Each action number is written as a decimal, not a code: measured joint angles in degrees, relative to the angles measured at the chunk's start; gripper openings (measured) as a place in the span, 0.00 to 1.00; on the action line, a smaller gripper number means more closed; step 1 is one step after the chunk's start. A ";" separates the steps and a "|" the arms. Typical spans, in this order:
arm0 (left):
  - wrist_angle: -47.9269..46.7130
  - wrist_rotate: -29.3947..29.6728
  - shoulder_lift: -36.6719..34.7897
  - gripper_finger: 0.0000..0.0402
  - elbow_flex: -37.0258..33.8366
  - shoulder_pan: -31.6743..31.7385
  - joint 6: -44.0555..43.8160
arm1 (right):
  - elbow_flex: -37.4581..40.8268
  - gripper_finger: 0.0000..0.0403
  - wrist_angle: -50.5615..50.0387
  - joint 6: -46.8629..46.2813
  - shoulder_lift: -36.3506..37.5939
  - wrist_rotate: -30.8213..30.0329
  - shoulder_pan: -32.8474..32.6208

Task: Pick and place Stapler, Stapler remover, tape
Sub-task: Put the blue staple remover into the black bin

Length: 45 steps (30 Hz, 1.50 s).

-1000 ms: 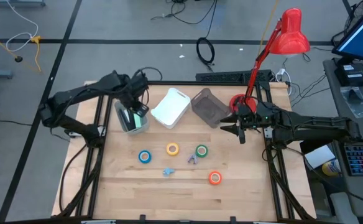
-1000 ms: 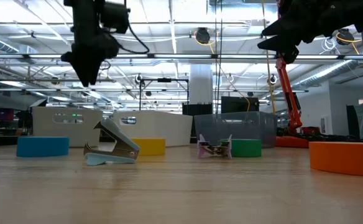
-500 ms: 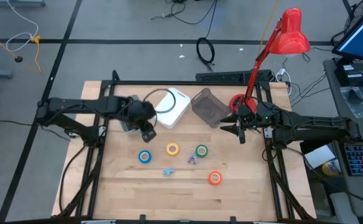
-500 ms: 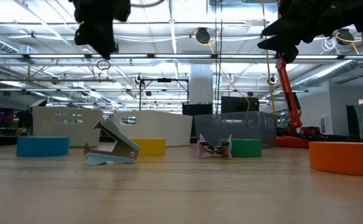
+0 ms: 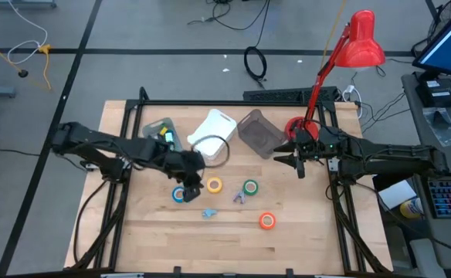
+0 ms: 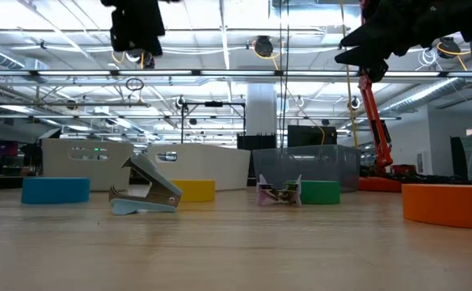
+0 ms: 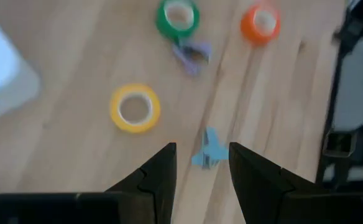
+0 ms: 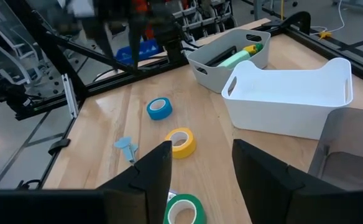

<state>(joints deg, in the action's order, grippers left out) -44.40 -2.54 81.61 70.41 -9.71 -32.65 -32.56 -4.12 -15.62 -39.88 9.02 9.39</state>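
**Over the tape rolls: left arm is the near one**

Above the middle of the table point(image 5: 287, 239), the left gripper point(image 5: 188, 171) hangs in the air with its fingers parted and nothing between them. In its wrist view the small blue staple remover point(image 7: 207, 149) lies straight ahead, just past the gap between the fingers, with the yellow roll point(image 7: 135, 108) off to one side and the green roll point(image 7: 177, 18) and orange roll point(image 7: 260, 22) farther on. From above, the blue roll point(image 5: 180, 194) sits almost directly under the gripper, and the staple remover is a little nearer the front edge. The low view shows the remover lying with its jaws raised and its long axis roughly across the table. The right gripper point(image 5: 296, 164) waits near the red lamp base point(image 5: 296, 126), also parted and empty, well apart from these things. I judge the left arm much better placed for the next pick.
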 joint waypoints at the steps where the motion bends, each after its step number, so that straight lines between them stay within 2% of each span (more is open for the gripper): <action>1: -0.17 -0.75 1.43 0.37 -0.02 -0.37 0.52 | -0.01 0.40 0.00 0.00 0.01 0.01 0.00; 9: 1.51 -8.02 11.43 0.37 -0.07 -1.09 3.27 | -0.01 0.39 -0.06 0.00 0.00 0.02 0.00; 15: 2.07 -12.65 15.92 0.37 -0.07 0.29 3.88 | -0.01 0.40 -0.39 0.00 0.02 0.02 0.00; 33: 5.65 -24.70 24.28 0.37 -0.07 5.35 6.86 | -0.01 0.39 -0.46 -0.18 0.02 0.04 0.00; 45: 5.75 -26.08 24.32 0.37 -0.07 5.35 8.13 | -0.01 0.39 -0.50 -0.19 0.02 0.04 0.00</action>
<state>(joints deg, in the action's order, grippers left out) -38.65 -28.62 105.93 70.35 -4.36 -24.51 -32.58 -4.62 -15.80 -39.86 9.06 9.39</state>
